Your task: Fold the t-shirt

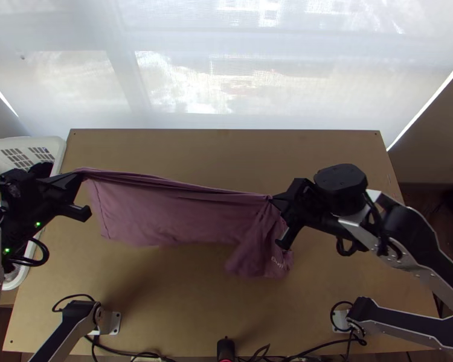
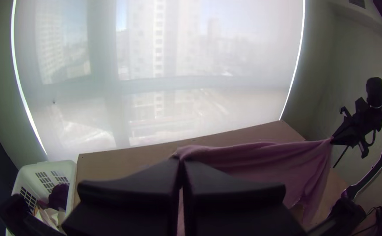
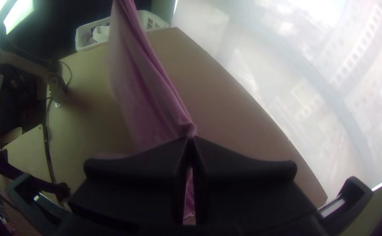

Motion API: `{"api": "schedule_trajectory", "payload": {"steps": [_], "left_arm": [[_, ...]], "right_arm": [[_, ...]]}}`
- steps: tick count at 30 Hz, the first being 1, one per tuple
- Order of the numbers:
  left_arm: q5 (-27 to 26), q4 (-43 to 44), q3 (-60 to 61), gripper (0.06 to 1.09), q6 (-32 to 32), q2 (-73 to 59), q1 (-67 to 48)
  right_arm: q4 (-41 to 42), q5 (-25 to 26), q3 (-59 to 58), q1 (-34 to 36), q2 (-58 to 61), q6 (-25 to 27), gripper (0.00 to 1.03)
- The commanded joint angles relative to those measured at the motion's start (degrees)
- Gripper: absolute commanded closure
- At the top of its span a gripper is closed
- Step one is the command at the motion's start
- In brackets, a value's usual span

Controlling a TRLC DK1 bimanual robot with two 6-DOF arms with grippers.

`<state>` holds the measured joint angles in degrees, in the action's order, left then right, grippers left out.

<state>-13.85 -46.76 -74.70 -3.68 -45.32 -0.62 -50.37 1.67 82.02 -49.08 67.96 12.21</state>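
Right up against the left wrist camera, the wide black fingers of the left gripper are seen pressed together, with one end of the pink t-shirt clamped at their tips. Across from them, slightly right of the middle of the worktop, another pinch of cloth is caught between the closed fingers of the right gripper.

And between the two, the t-shirt is stretched out above the worktop, its upper edge drawn into a narrow ridge of creases! Toward the left gripper, the cloth is hung in a fairly smooth panel (rather neatly, it must be said), while by the right gripper it is gathered into folds and let down lower, in a bunched flap with a pale mark on it. Whether the worktop is touched by the hem cannot be told.

Over at the left side, a white basket is placed beside the worktop, with cloths piled inside. Beyond the far edge, a translucent blind is drawn.
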Motion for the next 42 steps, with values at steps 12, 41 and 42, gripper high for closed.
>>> {"api": "schedule_trajectory", "payload": {"steps": [12, 41, 42], "left_arm": [[0.0, 5.7, 18.8, 1.05, -0.8, -2.7, -6.7], [0.1, 27.3, 21.2, 1.05, 4.2, -24.5, -7.4], [0.1, 27.3, 21.3, 1.05, 4.5, -24.6, -7.5]], "right_arm": [[36.5, -3.0, -34.4, 15.4, 12.2, 3.3, 1.00], [23.1, -2.3, -22.7, -3.9, 14.8, -0.8, 0.06], [23.5, -2.3, -23.5, -4.9, 15.2, -0.9, 0.06]]}}
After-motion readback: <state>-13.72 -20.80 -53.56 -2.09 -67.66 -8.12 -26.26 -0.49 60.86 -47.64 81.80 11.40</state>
